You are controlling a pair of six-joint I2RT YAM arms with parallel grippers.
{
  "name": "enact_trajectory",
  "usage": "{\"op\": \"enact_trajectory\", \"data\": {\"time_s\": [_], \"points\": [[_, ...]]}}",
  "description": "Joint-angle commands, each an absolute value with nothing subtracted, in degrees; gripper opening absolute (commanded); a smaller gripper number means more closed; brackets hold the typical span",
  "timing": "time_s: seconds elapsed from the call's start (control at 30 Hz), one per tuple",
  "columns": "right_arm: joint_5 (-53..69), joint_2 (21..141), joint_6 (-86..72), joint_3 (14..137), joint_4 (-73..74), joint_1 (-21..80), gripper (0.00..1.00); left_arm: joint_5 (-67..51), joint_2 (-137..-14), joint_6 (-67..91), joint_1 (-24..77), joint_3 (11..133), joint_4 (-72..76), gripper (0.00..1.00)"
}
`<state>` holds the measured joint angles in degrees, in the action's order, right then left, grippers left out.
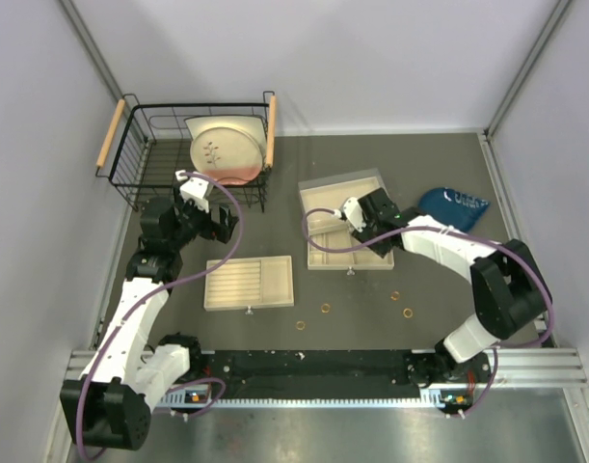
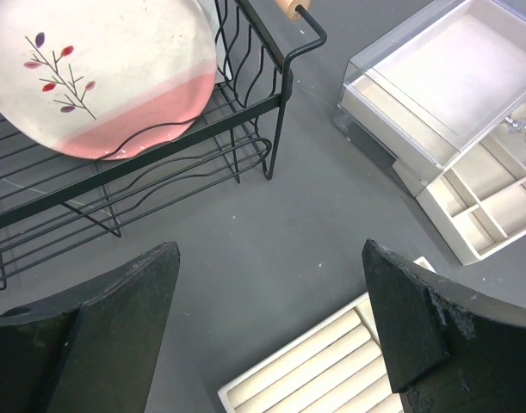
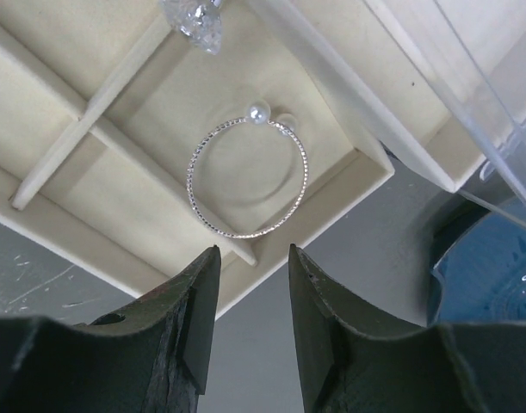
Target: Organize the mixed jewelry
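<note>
The thin silver wire hoop, with a small pearl on it, lies flat in a corner compartment of the beige drawer. My right gripper is open and empty, its tips just above the drawer's outer edge, short of the hoop; in the top view it hovers over the drawer box. Several tiny gold rings lie loose on the table in front of the box, one near the middle and one further right. My left gripper is wide open and empty above bare table, beside the beige ridged tray.
The ridged tray lies left of the drawer box. A black wire basket holding a flowered plate stands at the back left. A blue object lies right of the box. The box's clear lid is in the left wrist view.
</note>
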<state>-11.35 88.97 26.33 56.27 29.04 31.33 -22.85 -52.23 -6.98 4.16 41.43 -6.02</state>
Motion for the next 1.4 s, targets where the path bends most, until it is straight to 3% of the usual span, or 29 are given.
{"op": "enact_trajectory", "data": {"time_s": [0.0,0.4,1.37], "points": [[-9.8,90.2,25.4,56.4,28.2,31.1,0.39,-22.9,-50.7,-6.7,4.0,41.2,-4.0,0.93],[-11.5,94.3,26.3,58.4,26.0,30.9,0.38,-22.7,-50.6,-6.9,4.1,41.1,-4.0,0.93],[-11.5,91.6,26.3,61.1,27.4,30.5,0.38,-22.8,-50.5,-6.9,4.0,41.0,-4.0,0.93]]}}
